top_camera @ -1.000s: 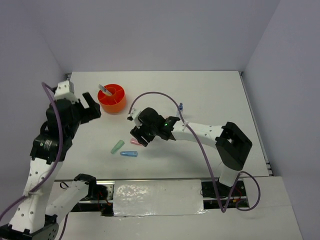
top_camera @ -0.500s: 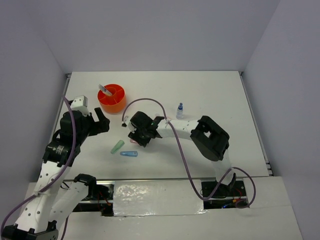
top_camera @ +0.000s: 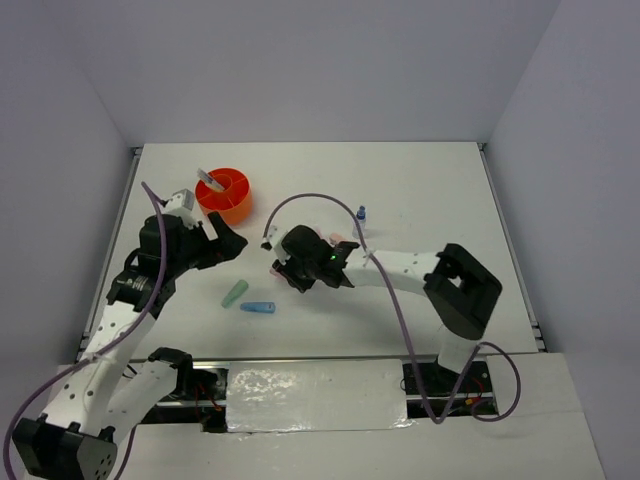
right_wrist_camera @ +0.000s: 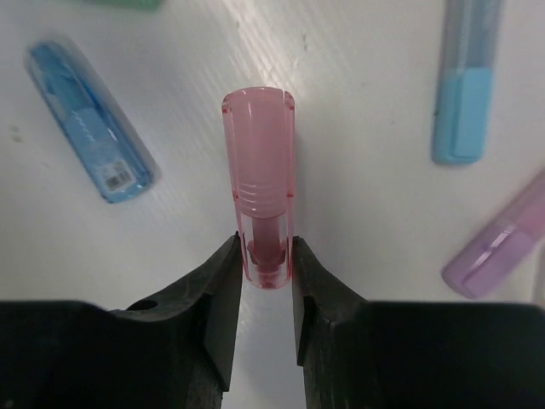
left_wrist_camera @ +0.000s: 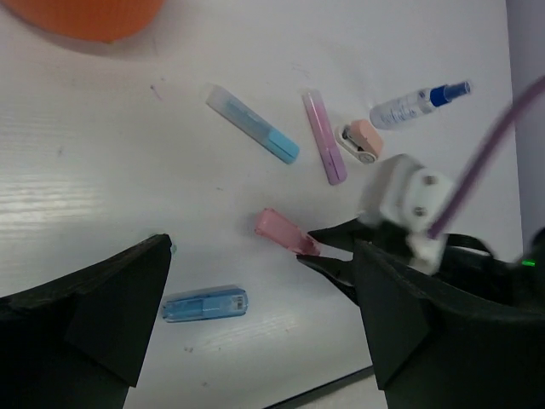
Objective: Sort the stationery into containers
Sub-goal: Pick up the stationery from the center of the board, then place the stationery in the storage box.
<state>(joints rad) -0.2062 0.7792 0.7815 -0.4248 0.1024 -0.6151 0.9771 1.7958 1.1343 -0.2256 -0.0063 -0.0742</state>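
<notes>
Now clamps the right gripper (right_wrist_camera: 265,251) on the end of the pink marker piece (right_wrist_camera: 260,187), down at the table (top_camera: 430,190), and spreads the left gripper (top_camera: 225,242) wide, swung inward since before, near a blue piece (right_wrist_camera: 89,119), label print unreadable.

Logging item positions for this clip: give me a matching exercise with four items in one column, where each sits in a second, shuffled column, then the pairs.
1. pink piece
2. orange organizer
3. blue-capped bottle
4. green piece

A. close to the eraser block
B. between the fingers of the right end effector
C. lying free beside the blue piece
D. holds one pale item

Pairs: 1-B, 2-D, 3-A, 4-C
</notes>
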